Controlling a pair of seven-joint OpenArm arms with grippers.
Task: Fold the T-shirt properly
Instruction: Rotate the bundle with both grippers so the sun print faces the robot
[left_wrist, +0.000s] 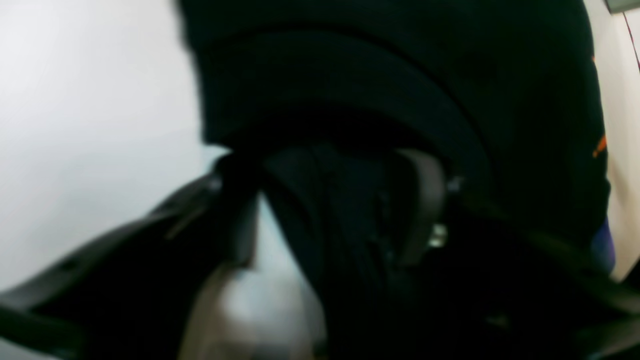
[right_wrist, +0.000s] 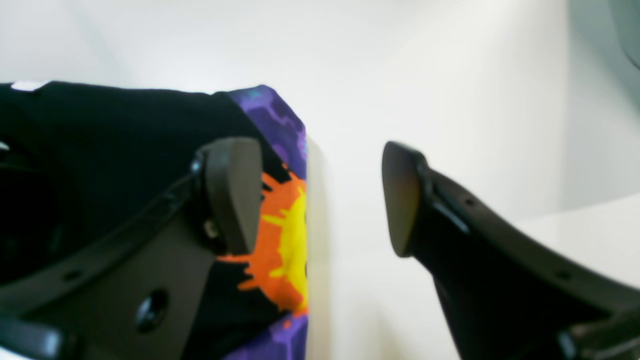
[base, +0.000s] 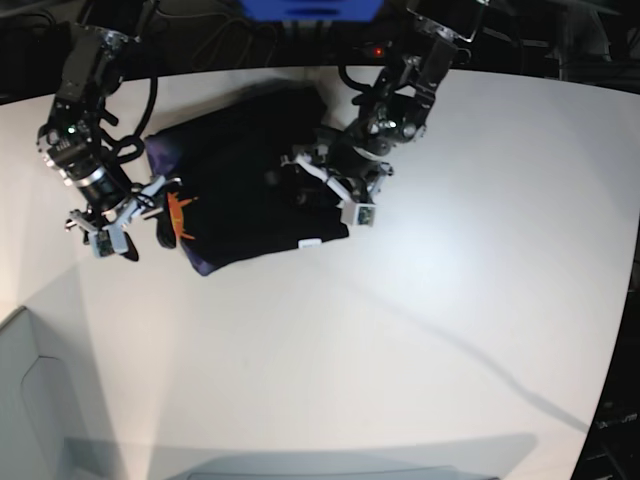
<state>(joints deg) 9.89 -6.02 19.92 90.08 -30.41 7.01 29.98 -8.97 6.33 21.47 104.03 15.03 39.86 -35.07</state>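
The black T-shirt lies folded into a thick bundle on the white table, back middle. Its orange and yellow print edged in purple shows along the folded edge, and a small white tag sits at its near corner. My right gripper is open at that printed edge, one finger over the cloth and the other over bare table. Over the bundle's opposite side, my left gripper has its fingers apart around a dark fold of the T-shirt; the view is blurred. In the base view the left gripper sits on the cloth.
The white table stretches wide in front and to the right of the shirt. A blue object and cables sit past the far edge. A grey panel stands at the near left corner.
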